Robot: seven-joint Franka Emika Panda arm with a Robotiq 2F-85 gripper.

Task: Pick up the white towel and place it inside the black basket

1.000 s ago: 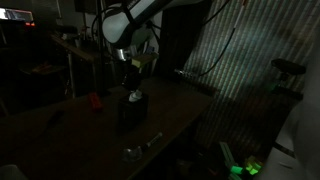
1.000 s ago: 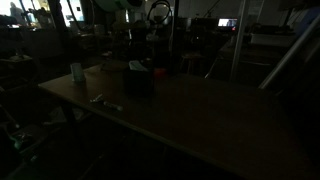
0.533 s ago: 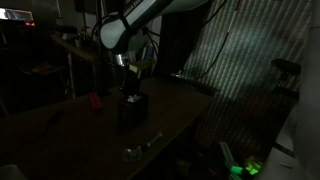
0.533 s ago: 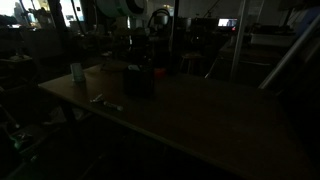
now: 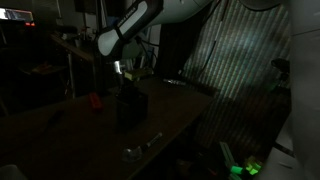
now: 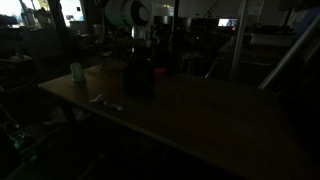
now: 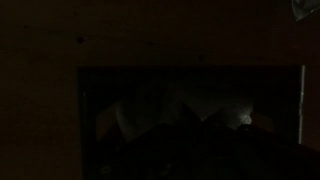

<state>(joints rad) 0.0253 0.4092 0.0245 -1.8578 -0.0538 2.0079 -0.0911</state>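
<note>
Jaws unreadable in this gloom — the dark robot gripper (image 5: pixel 124 80) hangs over the black boxy basket (image 5: pixel 130 108), where the white cloth towel (image 7: pixel 122 120) seems to lie; light, limp, best pinched at a fold.

Wrist view: very dark. A black basket (image 7: pixel 190 70) lies directly beneath the gripper, its rectangular opening filling the lower centre of the frame. Faint pale folds (image 7: pixel 120 122) show inside it, too dim to identify. A dull brown table surface (image 7: pixel 40 100) surrounds the basket. The gripper's fingers cannot be made out. A small pale object (image 7: pixel 306 8) sits at the far corner.
</note>
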